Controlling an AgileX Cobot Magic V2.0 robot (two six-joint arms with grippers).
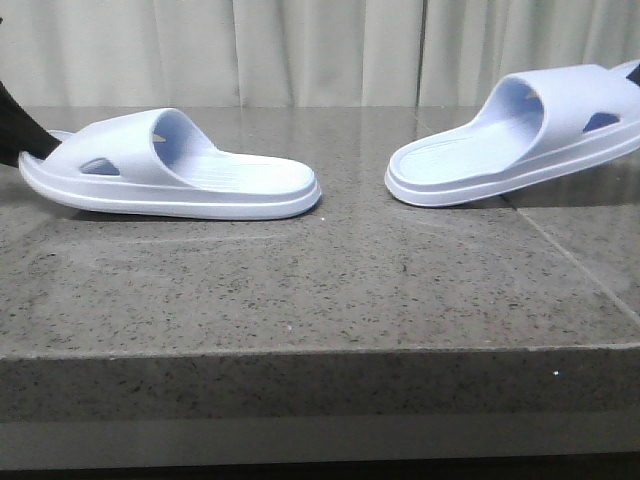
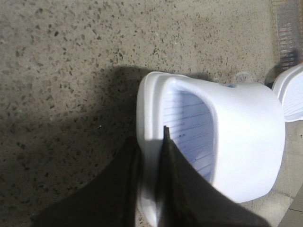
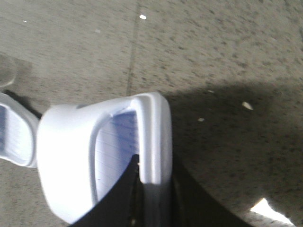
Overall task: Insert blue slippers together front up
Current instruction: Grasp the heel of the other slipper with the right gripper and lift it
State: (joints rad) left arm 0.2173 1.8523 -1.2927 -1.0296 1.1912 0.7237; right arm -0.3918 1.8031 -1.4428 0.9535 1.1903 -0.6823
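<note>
While both slippers are gripped at the toe end, each one is seen pointing its heel towards the middle of the surface. The left gripper is closed on the left slipper: one dark finger lies inside, on the ridged footbed, and the other finger is outside the sole edge, so the sole rim is clamped between them. From this gripper, the wide strap arches just beyond the fingertips. This slipper appears to lie flat on the speckled stone surface.

The right gripper is closed in the same way on the right slipper, with the pale sole rim pinched between its two dark fingers. In the front view this slipper is tilted: its gripped end is raised near the right edge of the picture, and the heel end is low, at or just over the surface. Which of the two cannot be told.

The two slippers are apart, with a clear gap of bare surface between the heels. A grey curtain hangs behind the surface.
</note>
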